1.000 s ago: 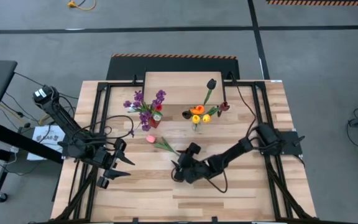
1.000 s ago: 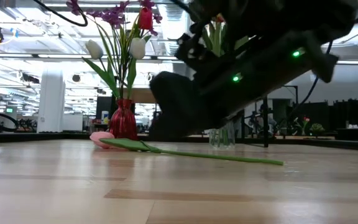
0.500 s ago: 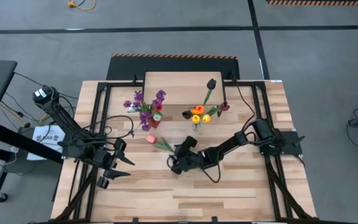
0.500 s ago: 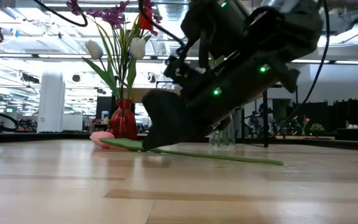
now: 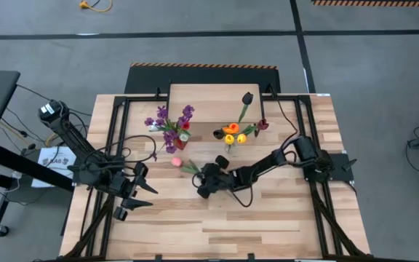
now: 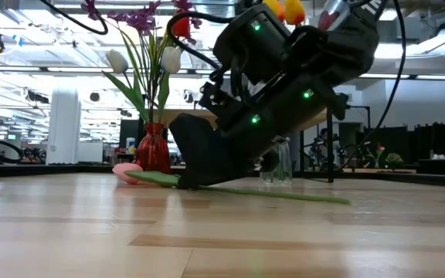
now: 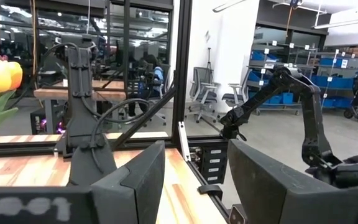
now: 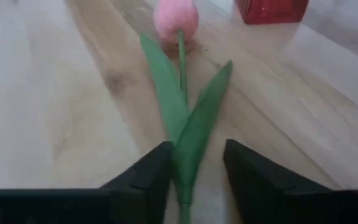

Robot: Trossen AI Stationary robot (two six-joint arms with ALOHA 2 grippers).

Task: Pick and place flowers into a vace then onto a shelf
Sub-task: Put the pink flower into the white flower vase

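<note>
A pink tulip (image 5: 176, 161) lies flat on the table, with its head (image 6: 126, 171) toward the left and its green stem (image 6: 307, 198) running right. My right gripper (image 5: 199, 177) is down over the stem, slanting downward. Its open fingers (image 8: 196, 149) stand on either side of the stem and leaves. My left gripper (image 5: 131, 202) waits open and empty near the table's left side. A red vase (image 5: 182, 138) holds purple sprigs and a red tulip. A glass vase (image 5: 229, 145) holds orange and yellow tulips. The shelf (image 5: 209, 102) stands at the far edge. My right gripper straddles the tulip's stem just below the leaves (image 8: 188, 143), slanting down from the right with its fingers across the stem. One finger (image 8: 154, 168) lies against a leaf edge; I cannot tell if it touches. Bare table shows beside the other finger (image 8: 247, 171). The tulip lies on the table.
A dark maroon tulip (image 5: 247, 97) rises over the shelf's right part. Black frame rails (image 5: 115, 138) run along both sides of the table. Bare planks (image 5: 217, 225) lie toward the near edge. Beyond the table, the left wrist view shows another robot arm (image 7: 278, 99) in the room.
My right gripper has moved toward the far edge and a little left, toward the pink tulip. It has come down until its fingertips reach the table at the stem. The tulip has stayed where it lay.
</note>
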